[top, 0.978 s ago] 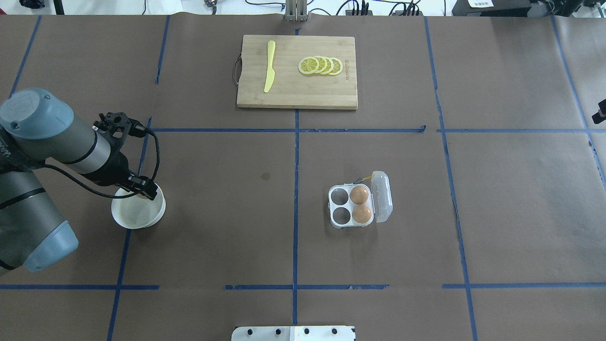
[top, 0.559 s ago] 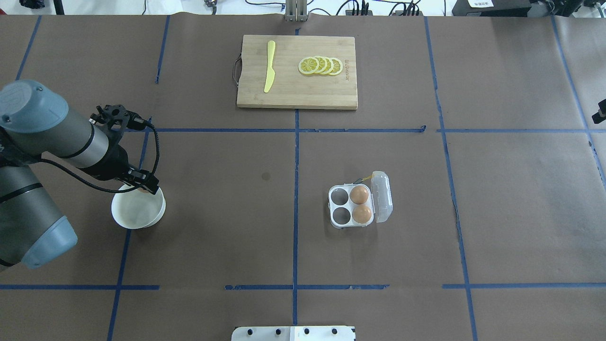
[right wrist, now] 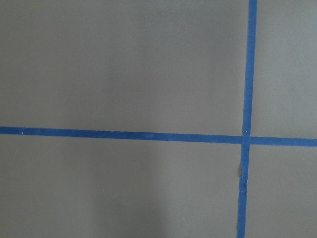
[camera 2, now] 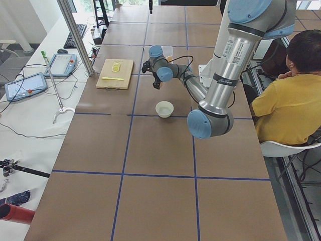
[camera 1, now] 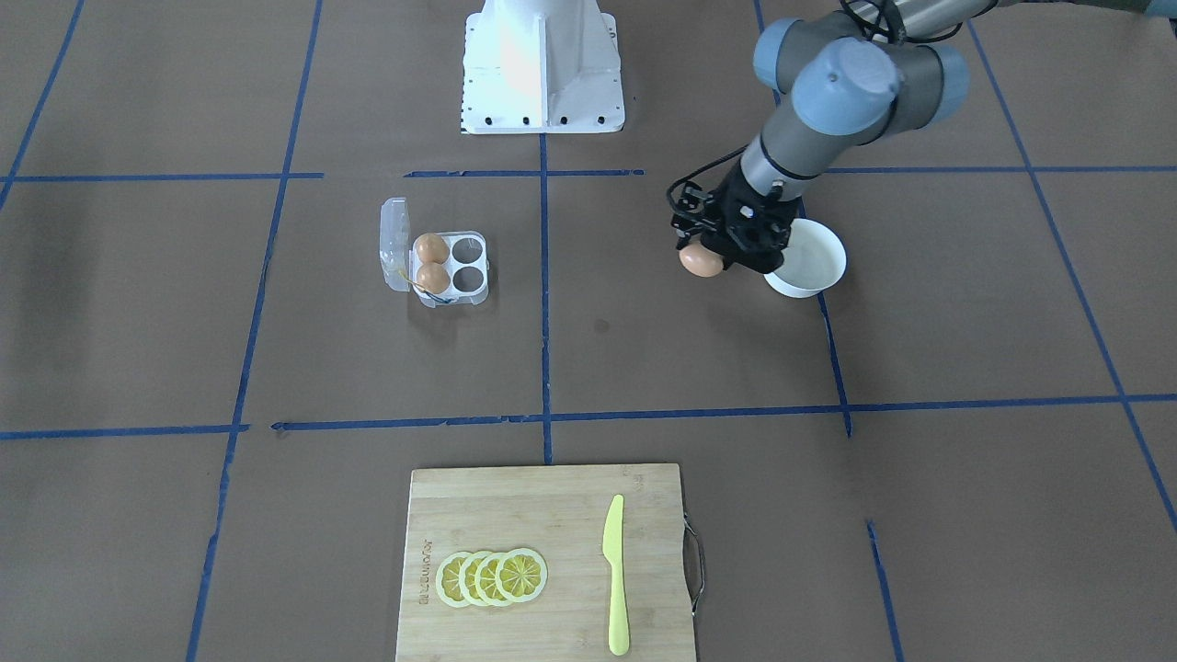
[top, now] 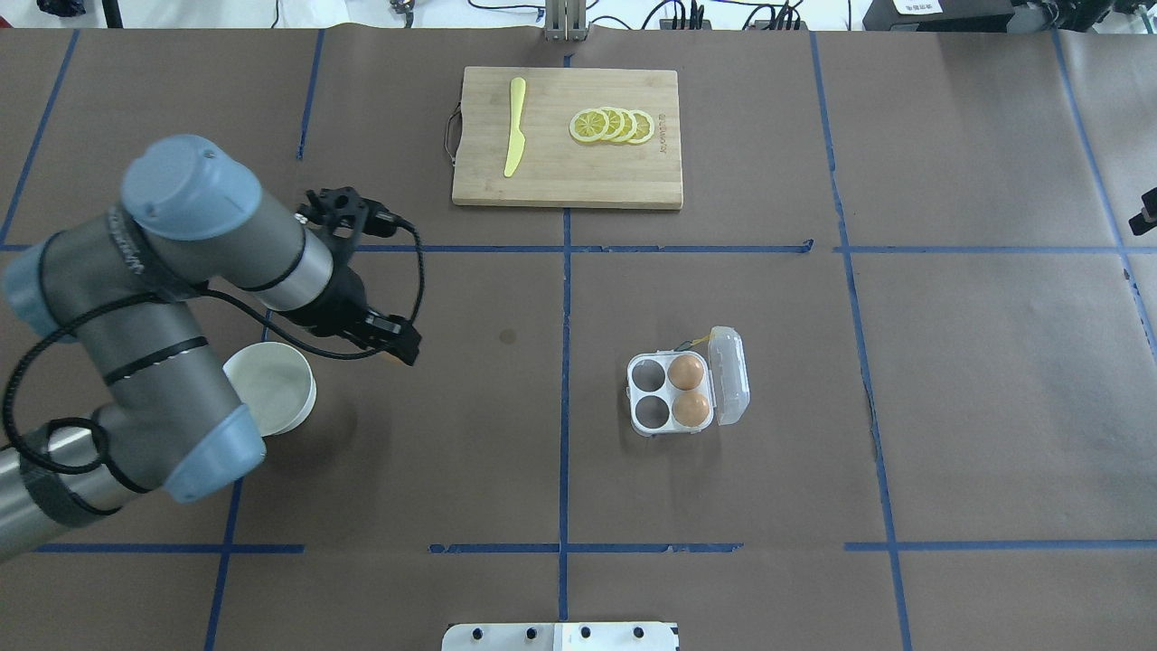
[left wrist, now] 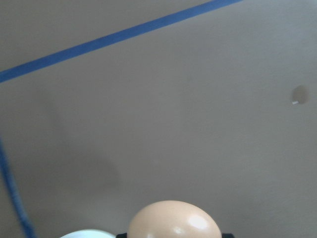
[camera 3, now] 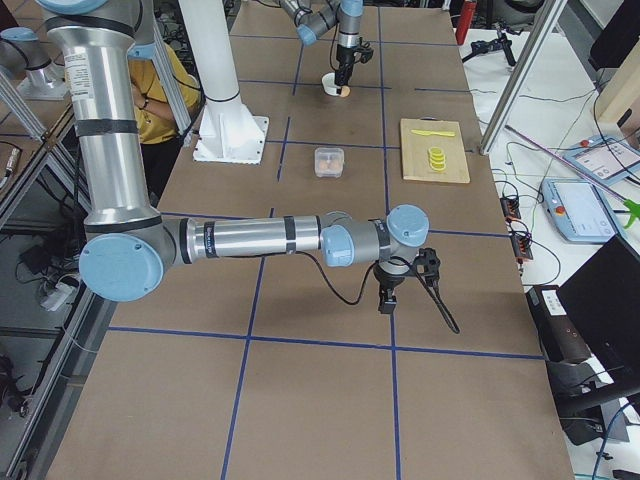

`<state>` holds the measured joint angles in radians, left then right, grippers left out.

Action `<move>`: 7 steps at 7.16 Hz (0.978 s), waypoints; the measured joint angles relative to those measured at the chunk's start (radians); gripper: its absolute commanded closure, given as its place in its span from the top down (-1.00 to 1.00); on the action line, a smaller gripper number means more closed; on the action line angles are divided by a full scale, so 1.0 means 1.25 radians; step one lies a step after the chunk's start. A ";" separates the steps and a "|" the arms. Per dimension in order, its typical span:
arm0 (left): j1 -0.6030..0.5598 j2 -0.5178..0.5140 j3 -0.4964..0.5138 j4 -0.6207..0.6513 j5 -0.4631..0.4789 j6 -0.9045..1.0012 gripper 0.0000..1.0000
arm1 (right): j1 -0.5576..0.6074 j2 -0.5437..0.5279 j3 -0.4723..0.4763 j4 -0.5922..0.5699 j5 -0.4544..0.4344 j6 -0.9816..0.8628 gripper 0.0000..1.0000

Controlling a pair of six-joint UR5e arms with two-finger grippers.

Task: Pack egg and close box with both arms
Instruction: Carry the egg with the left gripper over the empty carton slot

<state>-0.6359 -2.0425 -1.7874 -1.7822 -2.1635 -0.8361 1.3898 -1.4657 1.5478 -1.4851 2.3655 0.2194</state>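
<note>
My left gripper (camera 1: 710,258) is shut on an orange-brown egg (camera 1: 699,263) and holds it above the table, just beside the white bowl (camera 1: 809,262). The egg fills the bottom of the left wrist view (left wrist: 173,222). In the overhead view the left gripper (top: 403,349) is left of the clear egg box (top: 646,398). The box has its lid (top: 730,375) open to the right, two eggs (top: 686,371) in its right cups and two bare left cups. My right gripper (camera 3: 385,300) shows in the exterior right view, far from the box; I cannot tell whether it is open.
A wooden cutting board (top: 568,136) with lemon slices (top: 612,125) and a yellow knife (top: 513,127) lies at the far middle. The white bowl (top: 271,393) stands under my left forearm. The white base pedestal (camera 1: 542,64) is at the near edge.
My left gripper has lifted the egg out of the white bowl and moved right, toward the box. The box and its eggs have not moved.
</note>
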 measured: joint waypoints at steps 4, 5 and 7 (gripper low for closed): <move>0.146 -0.242 0.157 -0.011 0.067 -0.183 -1.00 | 0.000 -0.001 0.002 0.000 0.010 0.000 1.00; 0.162 -0.290 0.198 -0.014 0.078 -0.203 -1.00 | 0.000 -0.001 0.001 0.000 0.012 0.000 1.00; 0.175 -0.333 0.228 -0.021 0.089 -0.215 -1.00 | 0.000 -0.001 0.001 0.000 0.014 0.000 1.00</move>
<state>-0.4166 -2.4586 -1.5018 -1.8084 -2.0519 -1.1043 1.3898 -1.4665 1.5494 -1.4849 2.3825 0.2194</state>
